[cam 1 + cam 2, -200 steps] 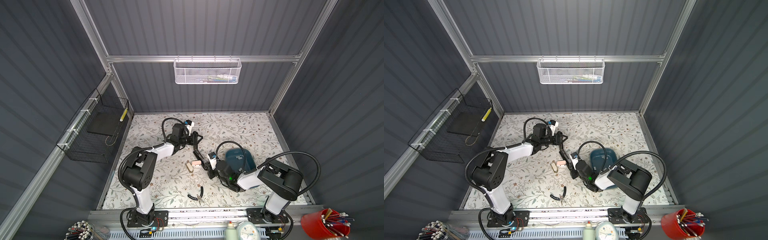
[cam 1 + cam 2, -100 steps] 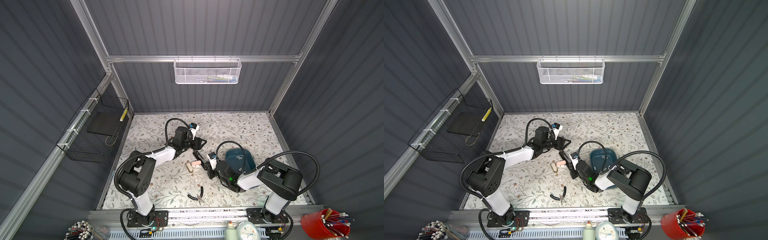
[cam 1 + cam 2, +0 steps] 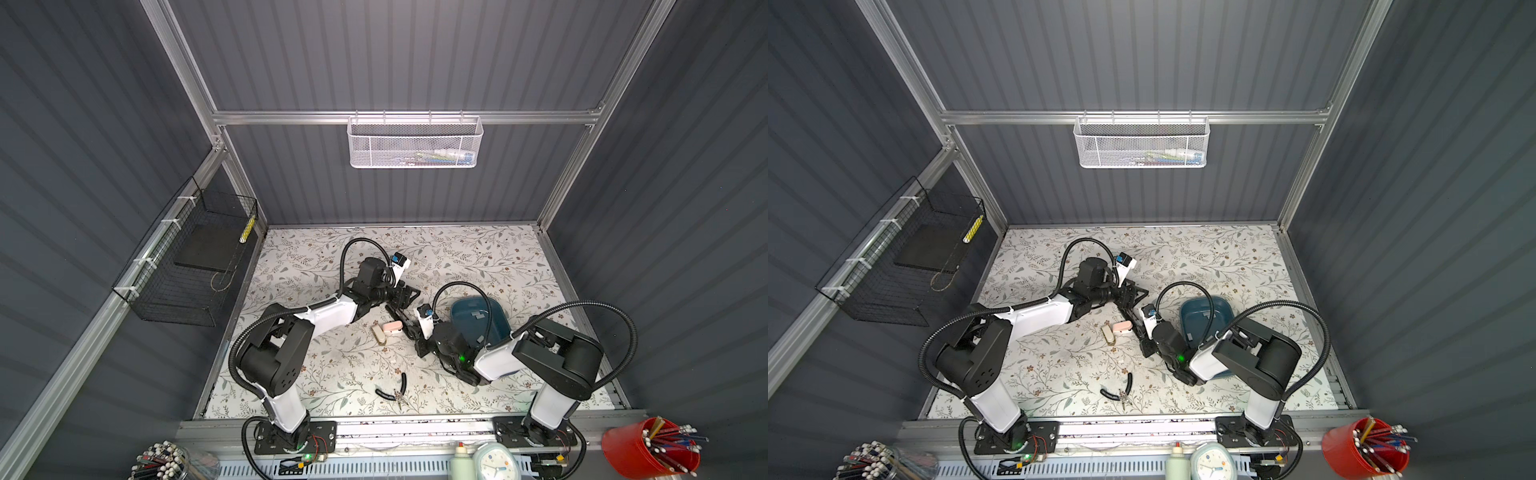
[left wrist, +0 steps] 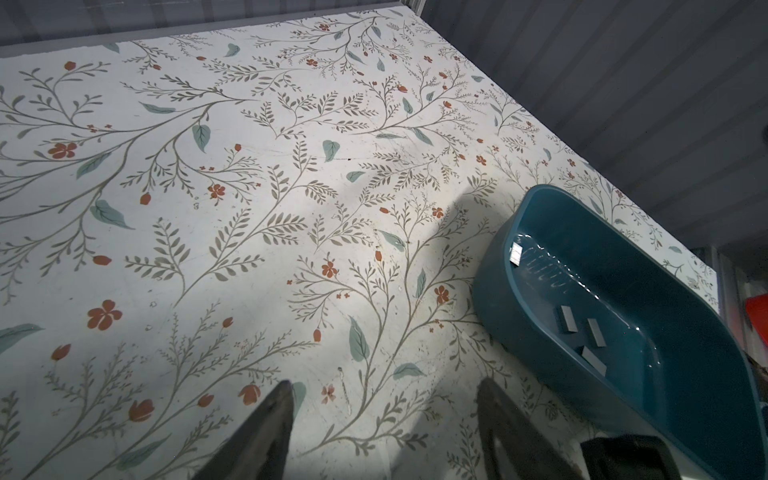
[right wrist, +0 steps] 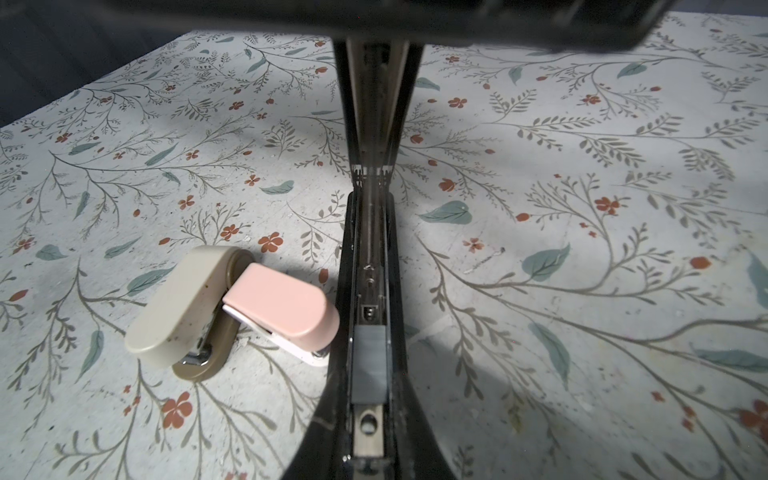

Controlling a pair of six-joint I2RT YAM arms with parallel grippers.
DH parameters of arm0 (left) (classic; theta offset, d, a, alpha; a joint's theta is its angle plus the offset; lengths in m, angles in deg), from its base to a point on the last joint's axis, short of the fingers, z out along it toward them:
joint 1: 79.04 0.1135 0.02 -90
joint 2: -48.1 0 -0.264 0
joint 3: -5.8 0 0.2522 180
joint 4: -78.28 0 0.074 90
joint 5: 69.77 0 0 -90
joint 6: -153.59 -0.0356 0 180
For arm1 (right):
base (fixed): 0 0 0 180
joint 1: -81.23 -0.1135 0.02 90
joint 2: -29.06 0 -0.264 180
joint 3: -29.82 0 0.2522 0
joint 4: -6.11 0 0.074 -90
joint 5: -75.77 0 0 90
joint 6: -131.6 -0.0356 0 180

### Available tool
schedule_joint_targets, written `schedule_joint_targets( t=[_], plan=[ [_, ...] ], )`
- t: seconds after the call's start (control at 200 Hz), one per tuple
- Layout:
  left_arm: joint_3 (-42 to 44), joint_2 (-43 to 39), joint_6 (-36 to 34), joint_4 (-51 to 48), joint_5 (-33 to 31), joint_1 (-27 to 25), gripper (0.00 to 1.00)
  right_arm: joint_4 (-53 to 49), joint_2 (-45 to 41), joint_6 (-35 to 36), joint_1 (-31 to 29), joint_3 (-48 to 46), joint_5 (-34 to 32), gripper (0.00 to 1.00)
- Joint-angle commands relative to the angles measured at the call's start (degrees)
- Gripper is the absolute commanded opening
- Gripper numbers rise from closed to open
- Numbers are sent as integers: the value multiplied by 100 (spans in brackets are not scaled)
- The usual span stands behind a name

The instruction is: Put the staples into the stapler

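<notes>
Right gripper (image 5: 368,419) clamped on the opened stapler (image 5: 368,249); staples (image 5: 370,365) seated in its channel. Left gripper (image 4: 382,399) jaws apart, empty. Blue tray (image 3: 500,316) at stapler's 3 o'clock.

The black stapler (image 3: 1128,311) lies at mid-bench, a small pink stapler (image 3: 1123,328) just beside it, a teal tray (image 3: 1221,305) nearer the right edge.

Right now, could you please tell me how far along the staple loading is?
Done: the black stapler lies open, with one staple strip seated in its channel. In hand: the right end effector is clamped on the stapler; the left end effector is open and empty, near the blue tray holding spare strips. Left: the cover, raised, must be shut.
</notes>
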Motion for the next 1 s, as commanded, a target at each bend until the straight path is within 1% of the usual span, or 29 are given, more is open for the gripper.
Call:
schedule_joint_targets(
  t=[0.0, 0.14, 0.425, 0.71, 0.831, 0.911, 0.991],
  plan=[
    [-45, -50, -227, -77, -186, 29, 71, 140, 93, 90, -60, -108, 57, 0],
    [-10, -85, -244, -25, -184, 27, 72, 217, 71, 86, -58, -172, 35, 0],
    [88, -125, -297, 63, -97, 19, 72, 731, 52, 70, -60, -422, -62, 0],
    [27, 16, -498, -40, 37, -33, 72, 961, 102, 50, -54, -496, -127, 0],
    [-17, 78, -720, -185, 62, -119, 72, 1076, 108, 48, -60, -552, -152, 0],
    [-31, 115, -819, -253, 43, -157, 75, 1158, 112, 42, -60, -582, -166, 0],
    [-19, 143, -874, -284, 63, -162, 82, 1217, 112, 40, -59, -608, -178, 0]
  ],
)
